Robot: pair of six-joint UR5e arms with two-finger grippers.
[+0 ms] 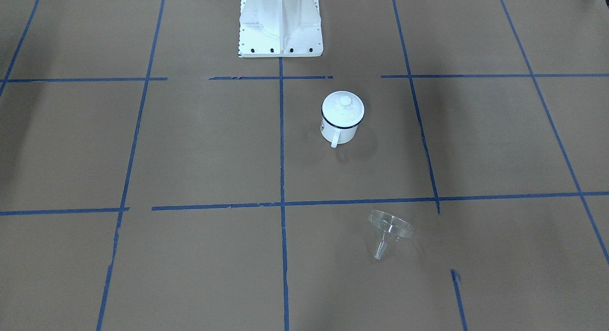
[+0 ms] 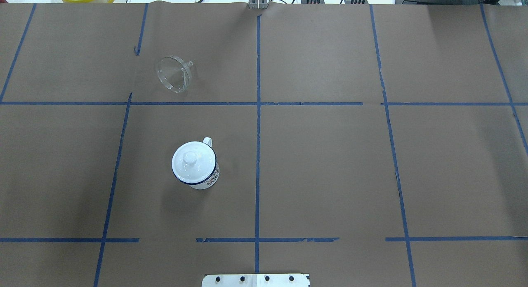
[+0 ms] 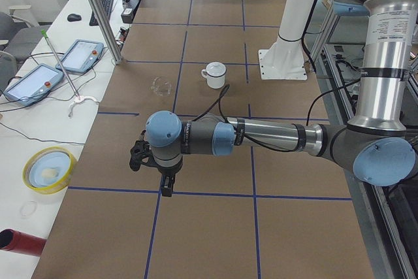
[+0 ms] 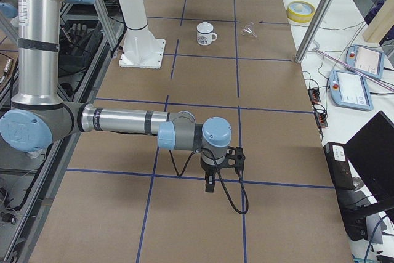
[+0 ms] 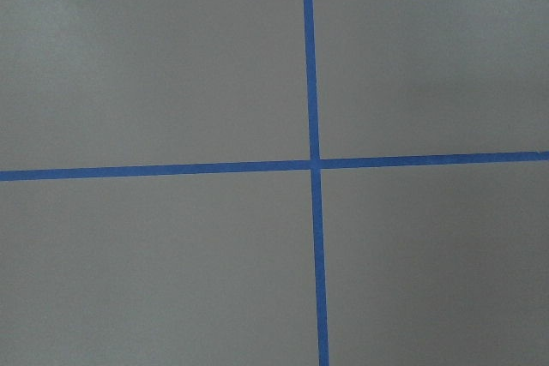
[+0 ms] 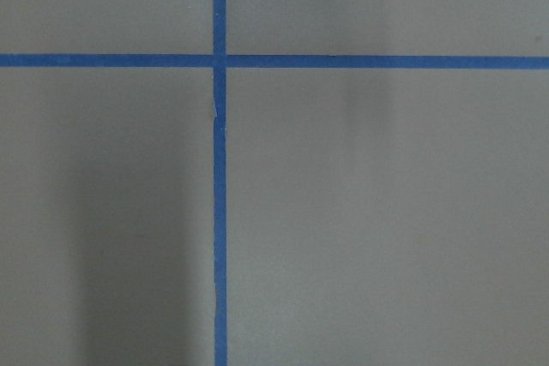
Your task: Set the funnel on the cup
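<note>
The clear funnel lies on its side on the brown paper, far from the white stand; it also shows in the overhead view. The white cup with a dark blue rim stands upright, closer to the stand, with a round white knobbed lid on it. My left gripper shows only in the left side view, far from both things; I cannot tell whether it is open. My right gripper shows only in the right side view, likewise far away, state unclear. Both wrist views show only paper and tape.
A white stand sits at the table's middle edge. Blue tape lines grid the paper. A yellow bowl, a red cylinder and control tablets lie on the side bench beyond a metal post.
</note>
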